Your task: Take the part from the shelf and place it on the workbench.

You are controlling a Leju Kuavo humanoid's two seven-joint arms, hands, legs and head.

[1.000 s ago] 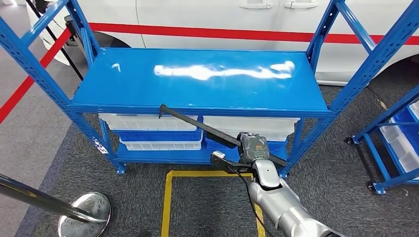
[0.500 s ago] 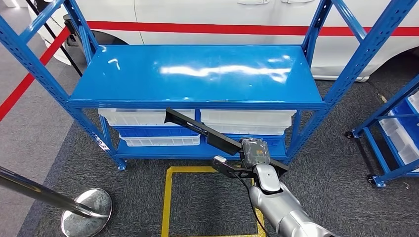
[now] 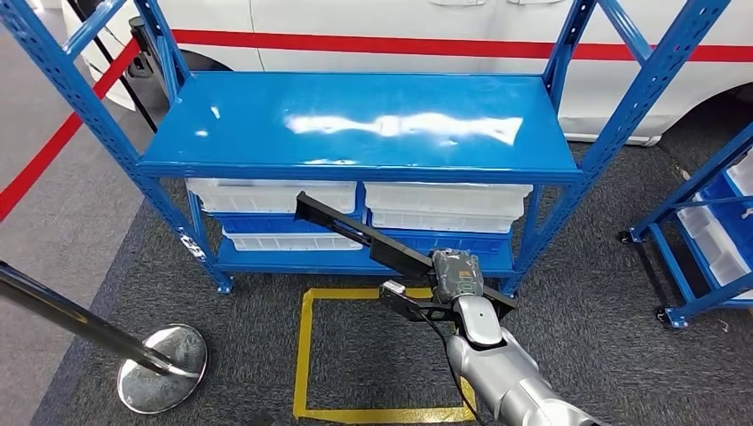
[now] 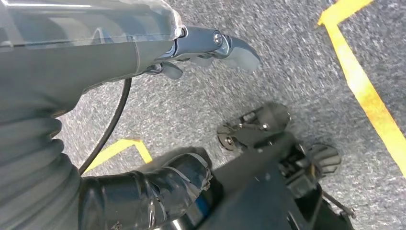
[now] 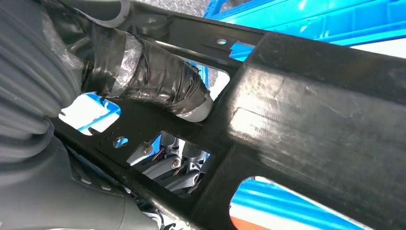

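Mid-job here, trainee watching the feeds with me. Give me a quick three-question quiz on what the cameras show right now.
1. True or false: the black part lies on the blue shelf's top board.
2. Which hand grips the part: A) left hand, B) right hand?
3. What is marked on the floor before the shelf?

Key: 1. False, it is held in the air in front of the shelf. 2. B. 3. A yellow tape rectangle.

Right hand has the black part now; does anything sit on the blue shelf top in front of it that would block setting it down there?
Nothing visible does. The right hand holds the long black part in front of the shelf, and the blue top surface shows only glare. The part's far end sits below that top's front edge.
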